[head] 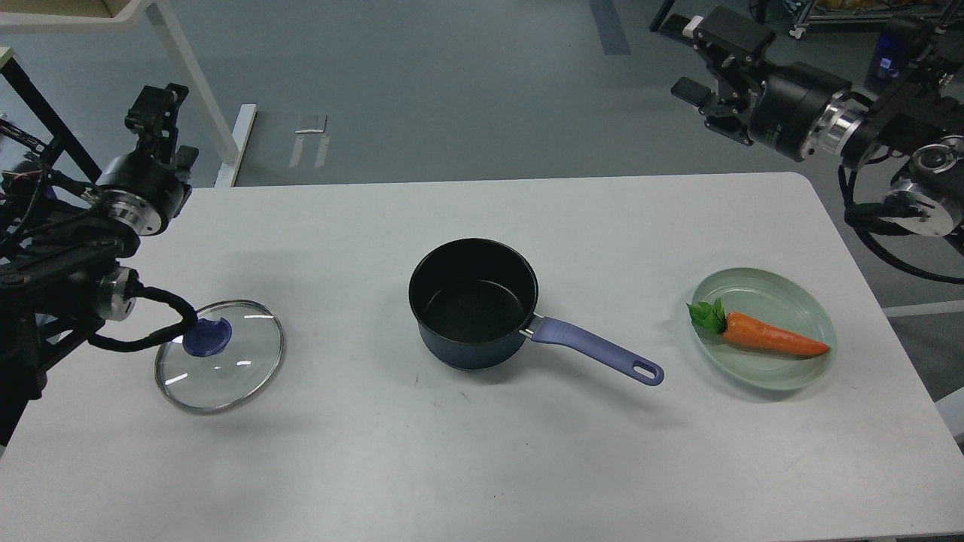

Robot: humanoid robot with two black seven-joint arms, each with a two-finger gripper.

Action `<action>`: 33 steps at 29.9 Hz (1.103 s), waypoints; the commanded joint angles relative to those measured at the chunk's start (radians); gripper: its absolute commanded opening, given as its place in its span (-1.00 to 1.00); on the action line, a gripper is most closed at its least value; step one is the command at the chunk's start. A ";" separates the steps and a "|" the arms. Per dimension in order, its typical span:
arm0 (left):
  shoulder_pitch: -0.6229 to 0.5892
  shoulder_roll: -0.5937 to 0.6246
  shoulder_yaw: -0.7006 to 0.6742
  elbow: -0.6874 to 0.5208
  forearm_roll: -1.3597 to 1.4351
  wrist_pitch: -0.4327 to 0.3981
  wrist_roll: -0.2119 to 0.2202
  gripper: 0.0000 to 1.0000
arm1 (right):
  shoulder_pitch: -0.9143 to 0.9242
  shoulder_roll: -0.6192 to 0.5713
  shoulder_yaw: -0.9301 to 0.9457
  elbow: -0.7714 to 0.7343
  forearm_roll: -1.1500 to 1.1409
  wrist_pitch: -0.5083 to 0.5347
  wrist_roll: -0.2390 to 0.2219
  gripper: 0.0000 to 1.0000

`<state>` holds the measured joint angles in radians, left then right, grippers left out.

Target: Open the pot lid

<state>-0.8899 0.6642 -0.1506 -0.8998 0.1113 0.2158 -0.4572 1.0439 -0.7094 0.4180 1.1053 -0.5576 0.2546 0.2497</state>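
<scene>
The dark navy pot (473, 305) stands uncovered in the middle of the white table, its black inside showing. Its purple-blue handle (599, 352) points to the front right. The clear glass lid (226, 373) lies flat on the table to the left, apart from the pot, with its purple-blue knob (208, 336) showing. My left gripper (156, 107) is raised at the far left, above and behind the lid, holding nothing; its fingers are dark and hard to tell apart. My right gripper (687, 59) is raised at the back right, open and empty.
A pale green glass plate (806, 301) with an orange toy carrot (772, 339) sits at the right. A black cable (169, 316) from my left arm hangs over the lid's back left rim. The table edge runs along the back and right.
</scene>
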 commanded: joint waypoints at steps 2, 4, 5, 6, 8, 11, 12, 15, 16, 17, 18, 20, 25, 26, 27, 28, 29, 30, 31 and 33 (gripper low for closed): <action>0.000 -0.087 -0.079 0.091 -0.119 -0.091 0.044 0.98 | -0.018 0.007 -0.002 -0.116 0.243 -0.017 -0.001 0.99; 0.002 -0.126 -0.113 0.120 -0.178 -0.124 0.075 0.99 | -0.028 0.033 -0.002 -0.186 0.356 -0.017 -0.001 0.99; 0.002 -0.141 -0.125 0.131 -0.199 -0.134 0.084 0.99 | -0.030 0.054 -0.002 -0.218 0.405 -0.015 -0.001 0.99; 0.002 -0.158 -0.138 0.143 -0.215 -0.148 0.087 0.99 | -0.034 0.085 -0.001 -0.254 0.459 -0.015 -0.001 0.99; 0.003 -0.187 -0.158 0.166 -0.232 -0.170 0.087 0.99 | -0.042 0.134 0.001 -0.316 0.554 -0.014 -0.001 0.99; 0.003 -0.230 -0.193 0.196 -0.243 -0.193 0.086 0.99 | -0.056 0.191 0.010 -0.395 0.677 -0.009 -0.003 0.99; 0.006 -0.238 -0.207 0.196 -0.248 -0.200 0.087 0.99 | -0.064 0.208 0.019 -0.413 0.709 -0.008 -0.004 0.99; 0.014 -0.245 -0.244 0.197 -0.283 -0.251 0.087 0.99 | -0.090 0.277 0.076 -0.469 0.801 -0.006 -0.009 0.99; 0.016 -0.247 -0.247 0.197 -0.301 -0.271 0.087 0.99 | -0.103 0.304 0.106 -0.484 0.827 -0.002 -0.012 0.99; 0.016 -0.248 -0.247 0.196 -0.321 -0.286 0.087 0.99 | -0.123 0.335 0.143 -0.493 0.850 0.002 -0.013 0.99; 0.016 -0.250 -0.247 0.197 -0.332 -0.295 0.087 0.99 | -0.142 0.358 0.177 -0.499 0.863 0.002 -0.015 0.99; 0.016 -0.249 -0.248 0.196 -0.346 -0.309 0.087 0.99 | -0.177 0.419 0.258 -0.516 0.871 0.002 -0.015 0.99; 0.016 -0.249 -0.250 0.197 -0.348 -0.322 0.084 0.99 | -0.205 0.531 0.346 -0.564 0.871 0.006 -0.017 0.99; 0.016 -0.249 -0.250 0.196 -0.348 -0.320 0.083 0.99 | -0.205 0.534 0.346 -0.564 0.871 0.006 -0.015 0.99; 0.017 -0.247 -0.250 0.197 -0.348 -0.320 0.083 0.99 | -0.205 0.538 0.346 -0.562 0.869 0.006 -0.015 0.99; 0.017 -0.244 -0.250 0.197 -0.346 -0.322 0.083 0.99 | -0.205 0.538 0.346 -0.562 0.869 0.006 -0.015 0.99; 0.020 -0.242 -0.250 0.197 -0.346 -0.320 0.083 0.99 | -0.203 0.539 0.346 -0.558 0.869 0.006 -0.013 1.00; 0.022 -0.241 -0.250 0.197 -0.346 -0.320 0.083 0.99 | -0.203 0.538 0.343 -0.558 0.866 0.006 -0.013 1.00; 0.028 -0.239 -0.250 0.197 -0.347 -0.320 0.083 0.99 | -0.202 0.538 0.331 -0.559 0.863 0.006 -0.013 1.00; 0.032 -0.239 -0.250 0.199 -0.346 -0.320 0.083 0.99 | -0.202 0.533 0.326 -0.558 0.861 0.008 -0.013 1.00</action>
<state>-0.8650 0.4236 -0.4005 -0.7027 -0.2359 -0.1049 -0.3743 0.8399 -0.1724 0.7557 0.5454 0.3077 0.2609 0.2356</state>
